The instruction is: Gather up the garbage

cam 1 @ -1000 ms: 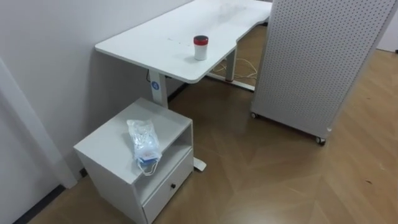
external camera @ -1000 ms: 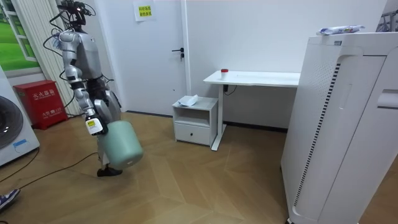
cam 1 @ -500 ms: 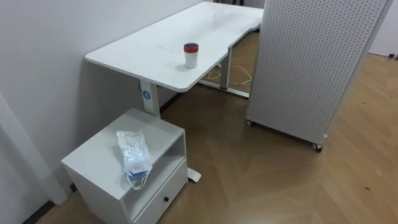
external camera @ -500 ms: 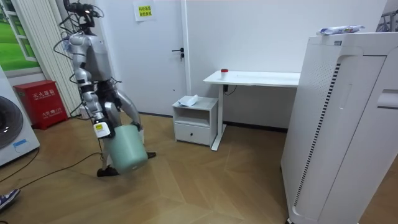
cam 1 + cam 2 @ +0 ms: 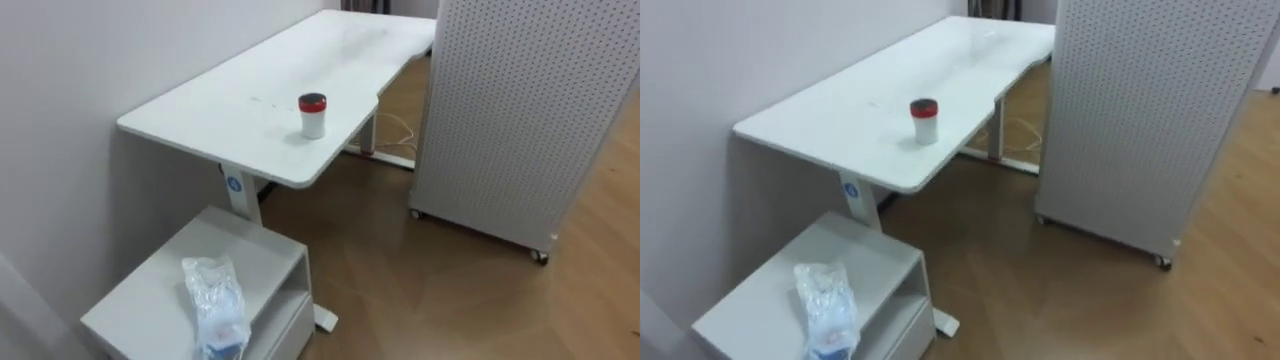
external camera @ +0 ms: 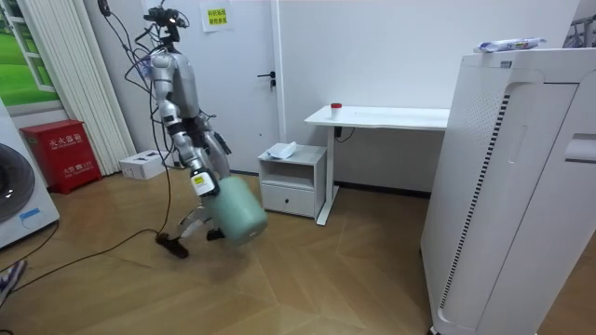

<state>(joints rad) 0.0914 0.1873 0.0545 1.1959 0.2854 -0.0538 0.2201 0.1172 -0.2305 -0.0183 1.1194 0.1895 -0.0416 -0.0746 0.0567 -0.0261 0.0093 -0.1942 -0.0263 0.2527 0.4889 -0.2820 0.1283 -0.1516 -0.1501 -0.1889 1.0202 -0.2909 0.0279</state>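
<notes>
Leans into a stride on the wood floor [image 5: 430, 290] just short of a low white cabinet [image 5: 140, 300], going by the room view, with a pale green bin [image 6: 237, 209] hanging low from the right hand [image 6: 199, 183]. Cannot tell there whether the fingers are clenched on the rim or merely hooked under it. Finds the garbage [image 5: 215, 305], a crumpled clear bag, lying on the cabinet's top close to the front edge, untouched. Risks pushing that limp, slippery bag off the edge with a flat or hurried reach, since little of it looks firm enough to pinch. Risks also swinging the bin into the cabinet's corner while closing in, and catching an arm under the bench [image 5: 250, 95], whose end overhangs the cabinet's far side. Leaves the red-lidded cup [image 5: 313, 115] well apart from the bag and probably safe. Has a wall tight along the cabinet's left, so little room there. Has broad bare floor between the cabinet and the perforated white panel [image 5: 520, 110], the better side to come in from and to set the bin.
</notes>
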